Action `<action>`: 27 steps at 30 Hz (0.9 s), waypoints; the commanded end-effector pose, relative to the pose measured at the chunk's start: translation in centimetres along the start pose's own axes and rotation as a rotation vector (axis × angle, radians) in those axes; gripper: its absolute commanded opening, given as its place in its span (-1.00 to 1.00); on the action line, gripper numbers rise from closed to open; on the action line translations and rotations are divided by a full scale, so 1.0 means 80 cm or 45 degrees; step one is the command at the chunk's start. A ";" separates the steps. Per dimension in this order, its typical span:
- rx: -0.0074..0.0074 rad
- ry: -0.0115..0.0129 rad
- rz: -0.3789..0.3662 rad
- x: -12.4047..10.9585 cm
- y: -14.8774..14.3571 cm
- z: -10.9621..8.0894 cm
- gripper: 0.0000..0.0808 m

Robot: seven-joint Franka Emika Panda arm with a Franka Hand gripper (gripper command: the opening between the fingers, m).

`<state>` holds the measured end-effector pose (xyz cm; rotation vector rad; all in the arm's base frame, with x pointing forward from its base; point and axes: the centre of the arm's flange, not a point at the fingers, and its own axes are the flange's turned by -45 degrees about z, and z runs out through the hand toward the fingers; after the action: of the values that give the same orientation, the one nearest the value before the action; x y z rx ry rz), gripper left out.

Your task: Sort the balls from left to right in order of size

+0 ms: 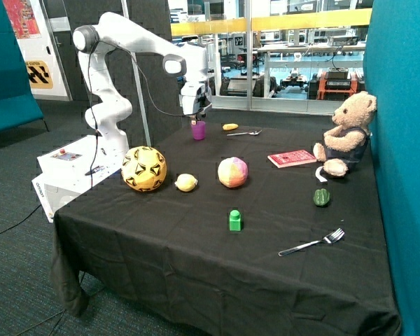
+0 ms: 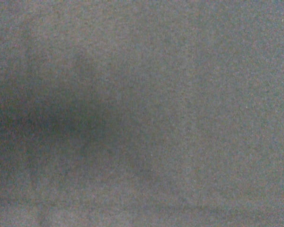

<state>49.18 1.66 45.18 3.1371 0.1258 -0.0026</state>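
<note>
Three balls lie in a row on the black tablecloth [image 1: 196, 245]. A large yellow and black football [image 1: 144, 169] is at the end nearest the robot's base. A small yellow ball [image 1: 186, 183] lies in the middle. A medium pink, orange and yellow ball [image 1: 232, 172] is at the end toward the teddy bear. My gripper [image 1: 196, 115] hangs at the back of the table, just above a purple cup [image 1: 199, 130], well behind the balls. The wrist view shows only dark cloth [image 2: 142, 113].
A green block [image 1: 235, 220] and a fork [image 1: 312, 243] lie near the front. A green pepper-like object [image 1: 321, 197], a red book [image 1: 292, 159] and a teddy bear [image 1: 348, 134] are by the teal wall. A spoon [image 1: 245, 133] and a yellow item [image 1: 229, 127] lie at the back.
</note>
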 end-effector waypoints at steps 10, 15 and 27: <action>0.0025 0.0022 0.016 -0.013 0.080 0.008 0.65; 0.0025 0.0022 0.037 -0.031 0.110 0.004 0.82; 0.0025 0.0021 0.083 -0.066 0.145 -0.027 0.82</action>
<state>46.38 -7.64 45.75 3.1404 0.0565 0.0090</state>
